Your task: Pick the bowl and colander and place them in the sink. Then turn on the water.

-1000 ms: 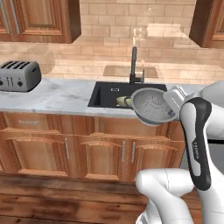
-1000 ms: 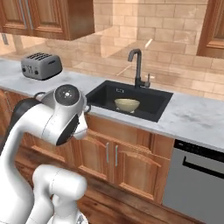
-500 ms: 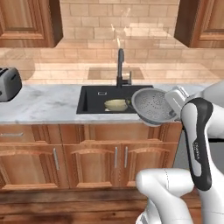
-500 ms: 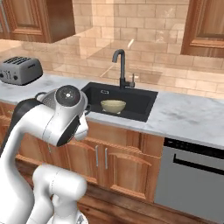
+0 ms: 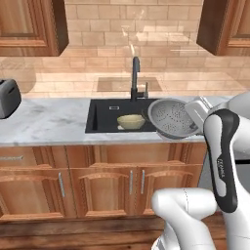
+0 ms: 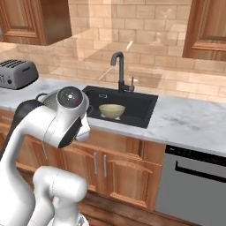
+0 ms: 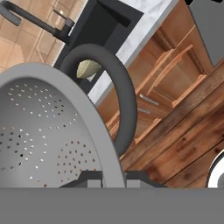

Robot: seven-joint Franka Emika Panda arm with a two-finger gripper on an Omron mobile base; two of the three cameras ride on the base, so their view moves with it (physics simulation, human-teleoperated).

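The grey perforated colander (image 5: 173,118) hangs tilted in the air in front of the counter, at the right front corner of the sink (image 5: 97,117). My gripper (image 7: 113,178) is shut on its rim, right beside one dark loop handle (image 7: 124,98). In the hand view the colander (image 7: 43,131) fills the left half. The yellow-tan bowl (image 5: 131,121) stands upright inside the black basin, below the dark curved faucet (image 5: 135,78). The right base view shows the bowl (image 6: 111,110) in the sink (image 6: 143,106), in front of the faucet (image 6: 118,70). The bowl (image 7: 87,68) also peeks through the handle loop in the hand view.
A grey toaster (image 5: 9,97) (image 6: 17,74) stands on the marble counter (image 5: 44,124) left of the sink. A dishwasher (image 6: 194,185) sits under the counter to the right. Wooden cabinets line the wall above and the front below.
The base has turned right and moved closer to the counter, so the sink and faucet have slid towards the middle of both views. The colander stays in my shut gripper, and the bowl stays in the sink.
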